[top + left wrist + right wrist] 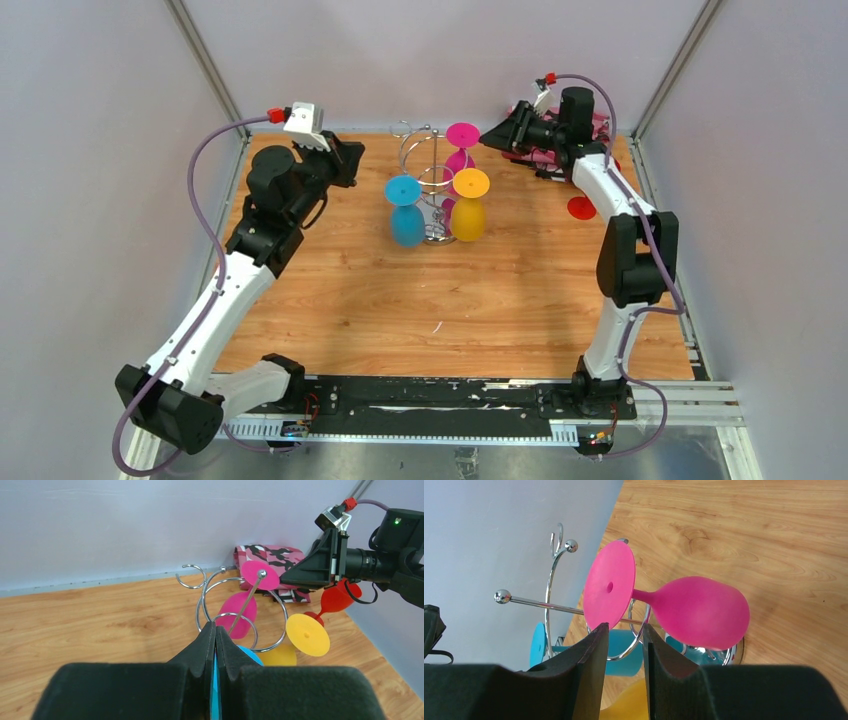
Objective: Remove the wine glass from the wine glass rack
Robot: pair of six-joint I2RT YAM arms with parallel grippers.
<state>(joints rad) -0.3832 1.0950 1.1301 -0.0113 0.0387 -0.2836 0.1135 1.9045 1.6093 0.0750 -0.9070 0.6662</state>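
Black right fingers (589,665) stand parted and empty, tips at the foot of the pink wine glass (696,611), hanging bowl-down on the wine glass rack (549,604) at the wooden desk's (400,320) far side. The left fingers (200,650) are pinched together, empty. A blue glass (406,215) and a yellow glass (469,208) hang alongside; a red glass (581,208) and a camouflage cloth (272,555) lie by the pale walls (420,50).

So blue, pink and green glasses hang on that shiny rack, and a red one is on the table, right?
Nearly: the top view shows the third hanging one is a yellow wine glass, not green. The rest holds.
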